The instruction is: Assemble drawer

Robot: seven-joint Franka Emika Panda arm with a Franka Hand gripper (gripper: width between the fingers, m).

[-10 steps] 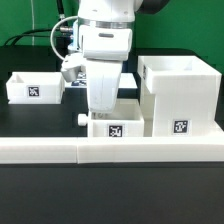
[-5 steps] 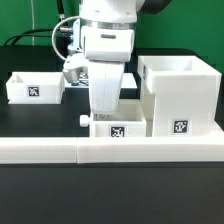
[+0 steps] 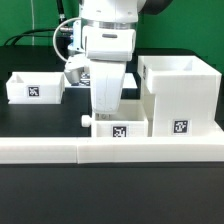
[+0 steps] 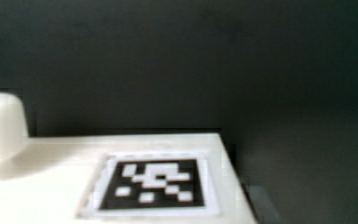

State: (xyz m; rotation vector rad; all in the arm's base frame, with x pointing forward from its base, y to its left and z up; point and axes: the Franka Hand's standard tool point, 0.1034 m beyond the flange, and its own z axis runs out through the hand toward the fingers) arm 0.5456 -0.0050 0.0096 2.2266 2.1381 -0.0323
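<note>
- Surface (image 3: 40, 195): matte black and flat. It fills the lower part of the exterior view and runs on towards the back.
- Low white wall strip (image 3: 50, 150): lies on the surface and crosses the exterior view from left edge to right edge.
- Behind: green wall (image 3: 20, 15) at the exterior view's upper left, with dark and pale cables (image 3: 55, 38) in front of it.
- Wrist view: same surface (image 4: 176, 60), dark and blurred.
- Light: soft and even.

My black worktop (image 3: 40, 122) carries a tall white box housing (image 3: 180, 95), a tagged white tray (image 3: 35, 88), a knobbed white tray (image 3: 117, 128) and a low white strip (image 3: 60, 150).
</note>
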